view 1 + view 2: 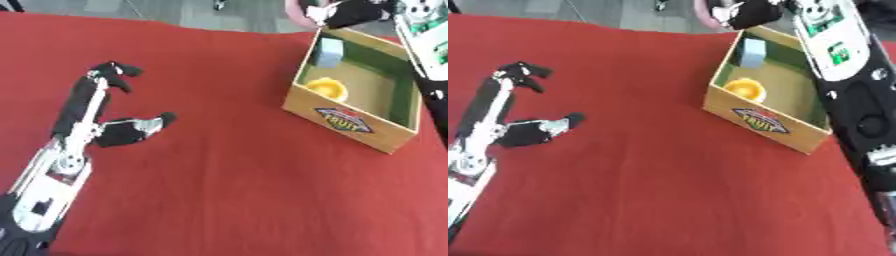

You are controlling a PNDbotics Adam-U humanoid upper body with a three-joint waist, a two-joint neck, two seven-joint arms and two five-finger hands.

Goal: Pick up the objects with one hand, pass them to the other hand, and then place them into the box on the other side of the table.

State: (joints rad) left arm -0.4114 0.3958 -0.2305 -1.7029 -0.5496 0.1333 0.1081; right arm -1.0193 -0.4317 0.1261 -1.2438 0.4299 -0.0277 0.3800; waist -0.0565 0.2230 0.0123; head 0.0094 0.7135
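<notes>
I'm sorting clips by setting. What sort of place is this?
Probably an indoor test or demo table: a red cloth covers it, a cardboard fruit box stands on it, and grey floor shows beyond.

A cardboard box (350, 125) stands askew, holding a yellow round object (326, 88) and a pale-blue block (331, 52).

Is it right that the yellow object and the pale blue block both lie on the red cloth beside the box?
No. The yellow object and the pale blue block lie inside the box, not on the red cloth beside it. The left eye view shows this.
</notes>
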